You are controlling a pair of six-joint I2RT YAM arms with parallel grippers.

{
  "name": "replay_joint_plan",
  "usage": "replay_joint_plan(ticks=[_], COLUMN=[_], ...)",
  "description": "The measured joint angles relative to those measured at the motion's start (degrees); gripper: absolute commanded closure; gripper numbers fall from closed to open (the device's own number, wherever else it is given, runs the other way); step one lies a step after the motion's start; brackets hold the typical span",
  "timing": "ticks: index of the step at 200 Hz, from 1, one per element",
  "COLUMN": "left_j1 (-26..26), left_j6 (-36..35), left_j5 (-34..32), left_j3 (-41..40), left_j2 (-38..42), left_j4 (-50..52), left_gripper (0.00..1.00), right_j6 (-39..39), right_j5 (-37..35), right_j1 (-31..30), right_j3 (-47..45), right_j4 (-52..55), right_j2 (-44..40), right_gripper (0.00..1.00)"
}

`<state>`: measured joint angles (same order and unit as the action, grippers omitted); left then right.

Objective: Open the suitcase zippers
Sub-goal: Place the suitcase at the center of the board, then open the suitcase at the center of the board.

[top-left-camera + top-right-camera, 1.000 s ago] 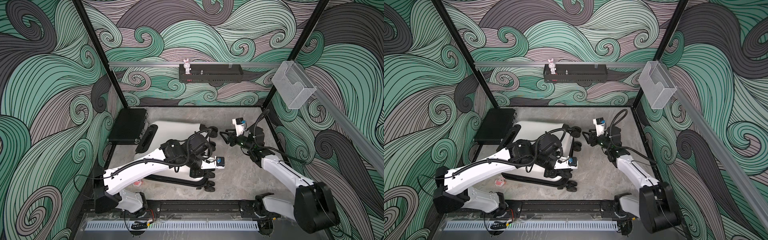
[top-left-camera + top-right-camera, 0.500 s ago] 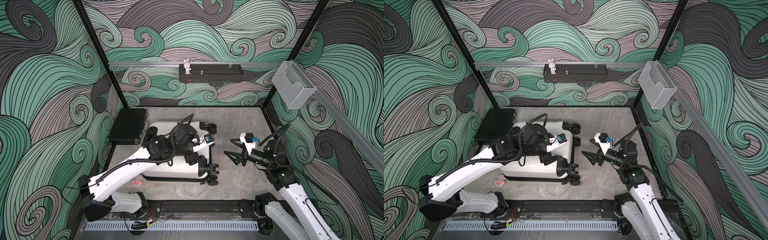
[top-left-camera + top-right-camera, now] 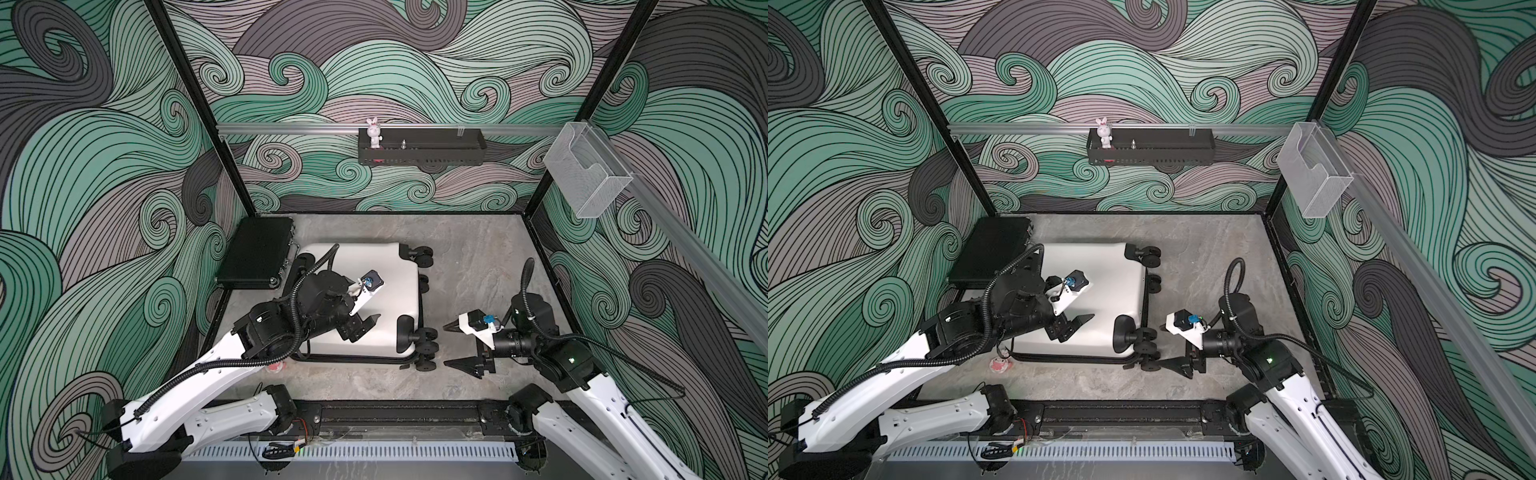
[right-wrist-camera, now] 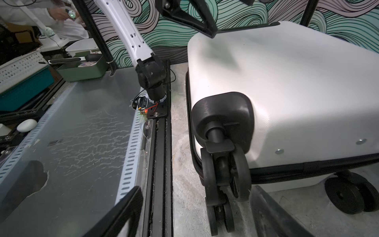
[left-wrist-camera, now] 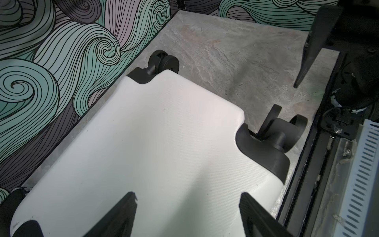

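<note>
Left gripper point(image 3: 365, 328): jaws spread wide, nothing between them. It hangs over the white top shell of the suitcase point(image 3: 386, 282), near its middle. In the left wrist view both fingers point(image 5: 123, 213) frame bare shell; we cannot tell whether they touch it.

Right gripper point(image 3: 445, 345): jaws also wide, empty, low over the grey floor point(image 3: 478, 266). It sits just beside the suitcase's near corner wheels point(image 3: 424, 349). In the right wrist view those wheels stand between its fingers point(image 4: 127, 205); we cannot tell if there is contact.

The suitcase lies flat, left of centre, wheels toward the right arm. The zippers point(image 4: 287, 171) run as a black band along the seam under the top shell, and look shut where we see them.

A black briefcase point(image 3: 257, 253) lies at the suitcase's far left corner.
</note>
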<state>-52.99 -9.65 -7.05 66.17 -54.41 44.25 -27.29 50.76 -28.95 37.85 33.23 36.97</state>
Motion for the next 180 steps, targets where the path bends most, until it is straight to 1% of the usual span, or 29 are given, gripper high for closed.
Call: replay_joint_plan(ticks=[24,57,73,87,97,104,116,127,132,157,180], left_j1=[0.0,0.0,0.0,0.0,0.0,0.0,0.0,0.0,0.0,0.0,0.1], left_j6=[0.8,1.5,1.7,1.8,1.8,1.9,1.9,1.8,1.8,0.8,-1.4], left_j5=[0.0,0.1,0.2,0.2,0.2,0.2,0.2,0.3,0.3,2.3,6.0], left_j3=[-0.4,-1.0,-1.2,-1.2,-1.3,-1.4,-1.5,-1.6,-1.6,-1.6,-1.6], left_j2=[0.0,0.0,0.0,0.0,0.0,0.0,0.0,0.0,0.0,0.5,2.3], left_j4=[-0.2,-0.9,-1.1,-1.3,-1.6,-1.6,-1.7,-1.6,-1.5,-1.0,-0.1], left_gripper=[0.18,0.18,0.18,0.18,0.18,0.19,0.19,0.20,0.20,0.21,0.23], right_j6=[-0.7,-1.3,-1.5,-1.7,-1.7,-1.8,-1.6,-1.7,-1.5,1.3,7.0], right_j5=[-3.8,-8.5,-10.1,-11.1,-11.7,-11.8,-11.9,-11.5,-11.6,-11.9,-12.4], right_j1=[-3.0,-6.0,-7.3,-8.1,-8.6,-8.9,-9.1,-9.4,-9.5,-9.5,-9.4], right_j3=[-0.1,-1.9,-2.7,-2.8,-2.8,-2.8,-2.8,-2.8,-2.8,-1.3,2.9], right_j4=[-2.0,-7.8,-10.6,-12.7,-14.1,-14.8,-15.7,-15.7,-15.6,-14.6,-12.6], right_j2=[3.9,9.3,12.0,14.2,15.6,16.3,17.3,17.5,17.3,17.0,16.8], right_gripper=[0.18,0.17,0.18,0.22,0.28,0.37,0.55,0.68,0.71,0.78,0.83])
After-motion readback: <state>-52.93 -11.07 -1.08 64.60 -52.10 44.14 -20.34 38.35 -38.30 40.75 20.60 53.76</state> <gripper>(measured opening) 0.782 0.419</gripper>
